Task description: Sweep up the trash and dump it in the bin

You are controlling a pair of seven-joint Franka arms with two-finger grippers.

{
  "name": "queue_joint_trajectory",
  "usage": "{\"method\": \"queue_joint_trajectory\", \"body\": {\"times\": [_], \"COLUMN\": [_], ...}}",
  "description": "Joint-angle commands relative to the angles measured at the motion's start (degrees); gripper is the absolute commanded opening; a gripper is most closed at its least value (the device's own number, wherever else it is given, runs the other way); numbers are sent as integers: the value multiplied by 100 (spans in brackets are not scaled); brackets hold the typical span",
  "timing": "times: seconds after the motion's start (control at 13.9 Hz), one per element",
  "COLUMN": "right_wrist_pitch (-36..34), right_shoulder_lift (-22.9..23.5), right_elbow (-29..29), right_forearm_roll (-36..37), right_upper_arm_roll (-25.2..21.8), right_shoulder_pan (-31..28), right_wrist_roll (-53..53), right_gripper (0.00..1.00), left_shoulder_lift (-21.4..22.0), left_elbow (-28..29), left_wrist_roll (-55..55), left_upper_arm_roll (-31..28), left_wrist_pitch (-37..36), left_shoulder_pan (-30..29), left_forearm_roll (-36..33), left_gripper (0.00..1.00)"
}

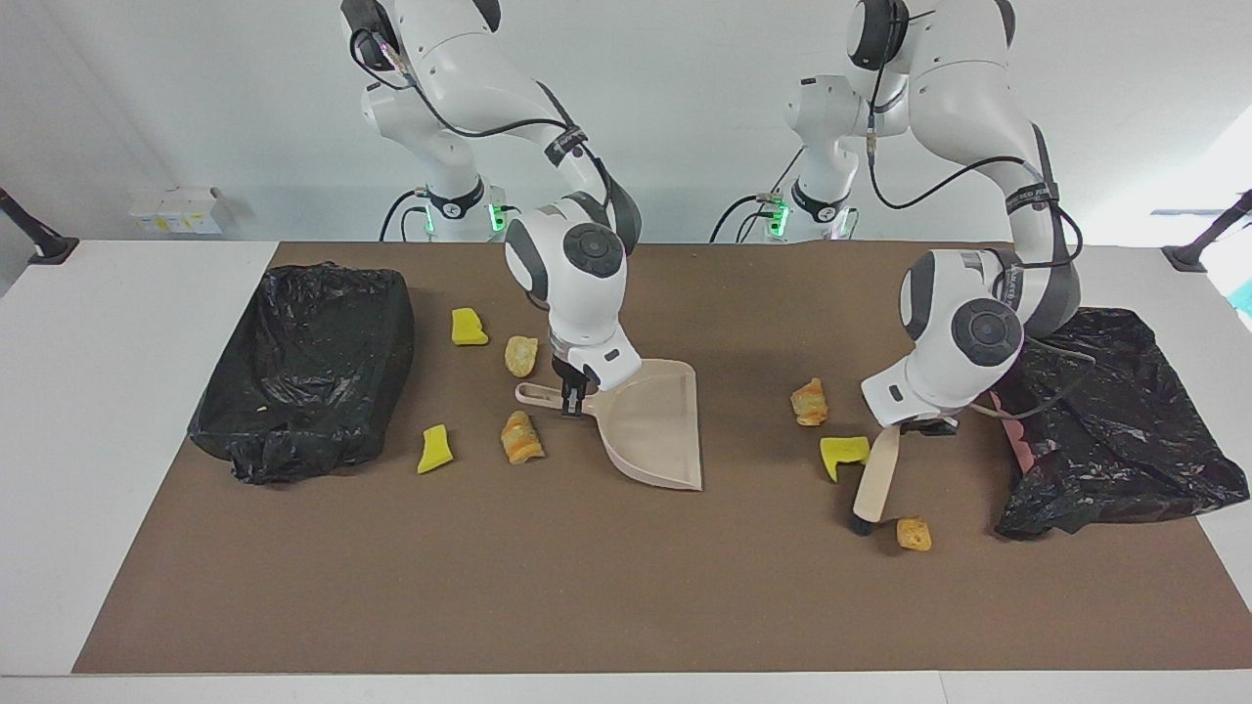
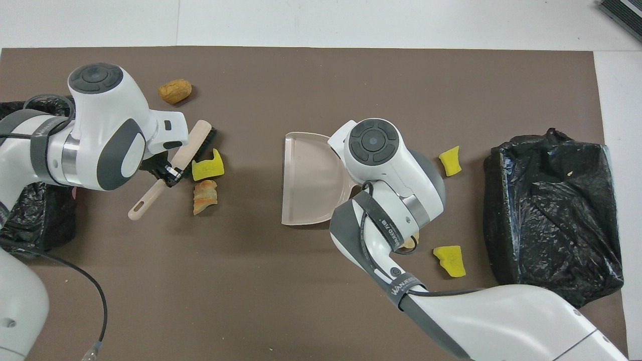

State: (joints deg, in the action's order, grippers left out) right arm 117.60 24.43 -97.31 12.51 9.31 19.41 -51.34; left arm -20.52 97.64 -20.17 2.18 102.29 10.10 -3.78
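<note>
Clamping the beige black-bristled brush (image 1: 875,476) in our left gripper (image 1: 915,427) beside a yellow spongy scrap (image 1: 843,453), we pinched the beige plastic dustpan (image 1: 653,425) handle with our right gripper (image 1: 572,401) mid-mat.

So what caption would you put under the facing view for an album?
Left gripper sweeps a brush against a yellow scrap while right gripper steadies the dustpan.
</note>
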Motion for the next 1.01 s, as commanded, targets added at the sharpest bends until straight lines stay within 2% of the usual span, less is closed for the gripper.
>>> {"method": "queue_joint_trajectory", "body": {"times": [0.0, 0.14, 0.43, 0.72, 0.94], "right_wrist_pitch": [87, 105, 105, 114, 114], "right_shoulder_lift": [-35, -35, -43, -35, -35], "right_elbow": [-148, -148, -156, -157, -148], "right_forearm_roll": [41, 41, 32, 41, 41], "right_upper_arm_roll": [53, 53, 53, 53, 53], "right_shoulder_pan": [-86, -86, -87, -86, -86], "right_wrist_roll": [-201, -201, -201, -192, -192], "right_gripper": [0, 0, 0, 0, 0], "left_shoulder_lift": [540, 462, 181, -574, -970], "left_elbow": [247, 55, -218, -1148, -1615], "left_wrist_roll": [4, 21, 48, 39, 22], "left_upper_arm_roll": [-95, -121, -156, -165, -156], "left_wrist_pitch": [-218, 27, 1019, 1372, 1679], "left_shoulder_pan": [27, -52, -113, -447, -579], "left_forearm_roll": [184, 185, -174, -334, -772], "left_gripper": [0, 0, 0, 0, 0]}}
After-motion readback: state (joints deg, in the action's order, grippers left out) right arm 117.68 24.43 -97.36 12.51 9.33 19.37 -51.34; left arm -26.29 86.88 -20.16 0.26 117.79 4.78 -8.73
